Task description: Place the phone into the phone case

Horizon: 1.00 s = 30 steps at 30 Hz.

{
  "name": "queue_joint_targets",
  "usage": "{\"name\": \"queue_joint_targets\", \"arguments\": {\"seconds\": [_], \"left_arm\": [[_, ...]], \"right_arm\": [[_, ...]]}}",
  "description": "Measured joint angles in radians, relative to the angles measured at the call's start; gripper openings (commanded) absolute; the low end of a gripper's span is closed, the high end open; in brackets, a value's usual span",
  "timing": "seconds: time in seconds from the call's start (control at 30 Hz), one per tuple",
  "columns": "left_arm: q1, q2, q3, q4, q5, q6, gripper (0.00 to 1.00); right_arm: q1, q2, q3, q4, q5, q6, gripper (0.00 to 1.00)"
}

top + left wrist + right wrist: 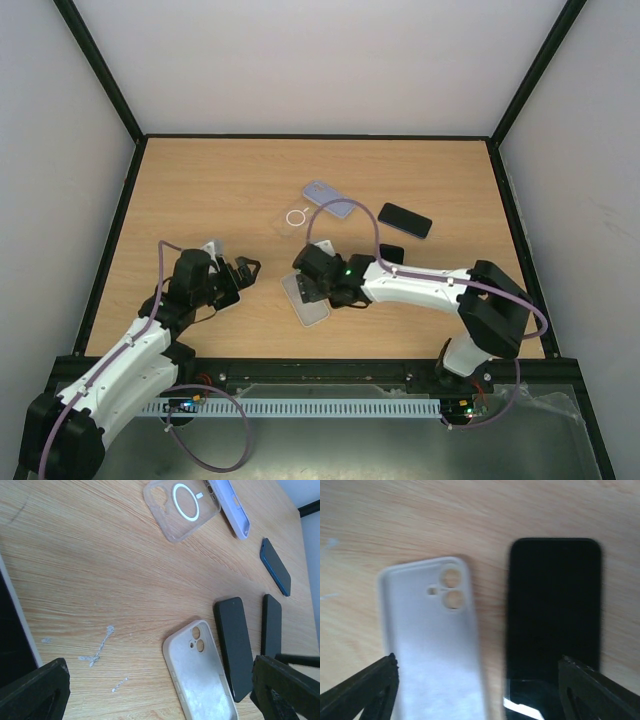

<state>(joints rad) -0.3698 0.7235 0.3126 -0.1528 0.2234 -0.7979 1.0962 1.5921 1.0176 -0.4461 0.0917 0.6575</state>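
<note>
A pale beige phone case (432, 645) lies with its inside facing up and its camera holes at the far end. A black phone (554, 615) lies flat right beside it, apart by a strip of wood. My right gripper (479, 660) hovers open over both, one finger above the case and the other above the phone, holding nothing. In the top view the case (305, 300) pokes out under that gripper (320, 283), which hides the phone. My left gripper (160, 665) stands wide open to the left of the case (200, 677) and phone (234, 645), empty.
A clear case with a white ring (297, 218) and a lilac case (330, 200) lie further back. Another black phone (405, 220) and a dark one (392, 253) lie to the right. Black frame rails edge the wooden table (200, 190).
</note>
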Motion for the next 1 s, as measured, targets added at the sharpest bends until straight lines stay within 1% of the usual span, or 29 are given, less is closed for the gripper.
{"name": "queue_joint_targets", "arguments": {"seconds": [0.13,0.23,0.5,0.7,0.8,1.0], "left_arm": [[-0.002,0.004,0.0,0.016,0.016,-0.003,1.0],[-0.008,0.013,0.0,0.027,0.024,-0.008,1.0],[-0.035,0.037,0.0,0.051,0.032,-0.019,1.0],[-0.053,0.068,0.0,0.07,0.033,-0.023,1.0],[-0.066,0.082,0.0,0.081,0.035,-0.026,1.0],[-0.103,0.092,0.0,0.101,0.035,-0.041,1.0]], "right_arm": [[-0.064,-0.021,-0.053,-0.018,0.015,-0.022,0.99],[-0.092,-0.021,-0.084,-0.021,0.016,-0.043,0.98],[-0.156,0.012,-0.131,0.007,-0.013,-0.089,1.0],[-0.172,0.068,-0.133,0.035,-0.048,-0.117,0.93],[-0.173,0.085,-0.132,0.073,-0.069,-0.127,0.89],[-0.175,0.101,-0.132,0.127,-0.065,-0.143,0.7]]}}
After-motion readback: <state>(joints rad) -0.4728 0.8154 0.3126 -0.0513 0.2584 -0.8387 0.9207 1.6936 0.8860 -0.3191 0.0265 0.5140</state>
